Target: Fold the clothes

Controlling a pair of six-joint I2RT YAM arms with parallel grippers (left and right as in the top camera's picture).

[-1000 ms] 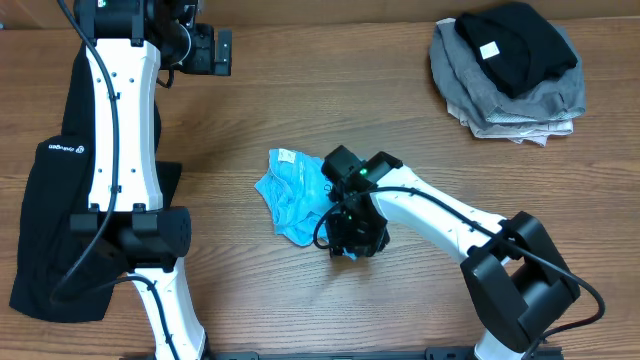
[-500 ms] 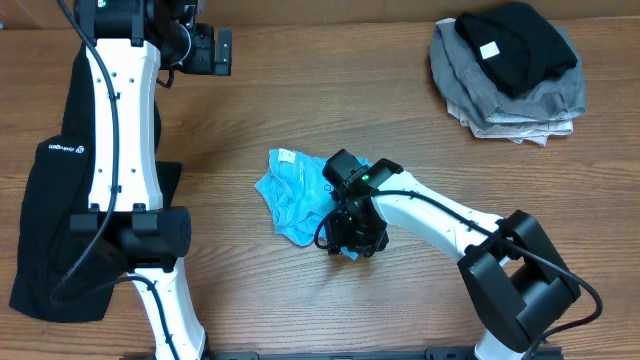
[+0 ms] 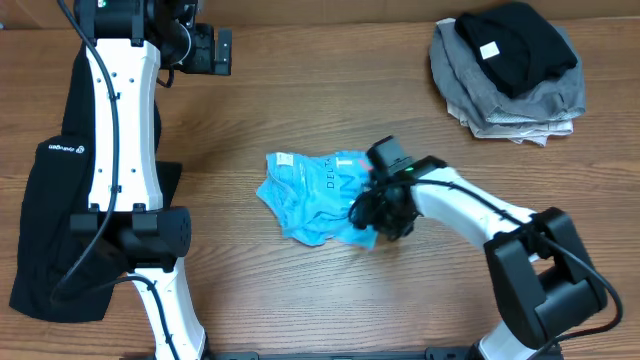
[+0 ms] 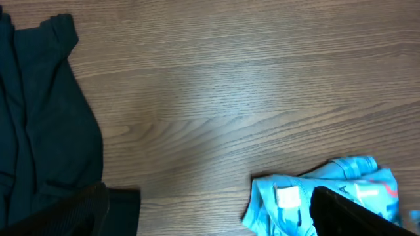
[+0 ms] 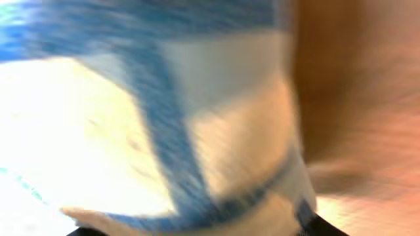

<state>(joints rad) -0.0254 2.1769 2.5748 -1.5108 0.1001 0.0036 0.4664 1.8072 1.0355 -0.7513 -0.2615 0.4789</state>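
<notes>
The light blue T-shirt (image 3: 305, 195) lies crumpled mid-table, with white lettering showing on top. It also shows at the lower right of the left wrist view (image 4: 282, 200). My right gripper (image 3: 378, 213) is at the shirt's right edge and part open on the fabric. The right wrist view is blurred and filled with blue cloth (image 5: 151, 111). The black garment (image 3: 45, 250) lies spread at the table's left side under the left arm, and shows in the left wrist view (image 4: 39, 124). My left gripper (image 3: 222, 50) is open and empty, high at the back left, far from the shirt.
A stack of folded clothes (image 3: 510, 70), black on top of grey, sits at the back right corner. Bare wood table (image 3: 300, 100) lies between the shirt and the back edge.
My right gripper has moved right and slightly back, dragging the shirt's edge with it. The shirt has spread wider and its lettering now shows. The left arm has not moved.
</notes>
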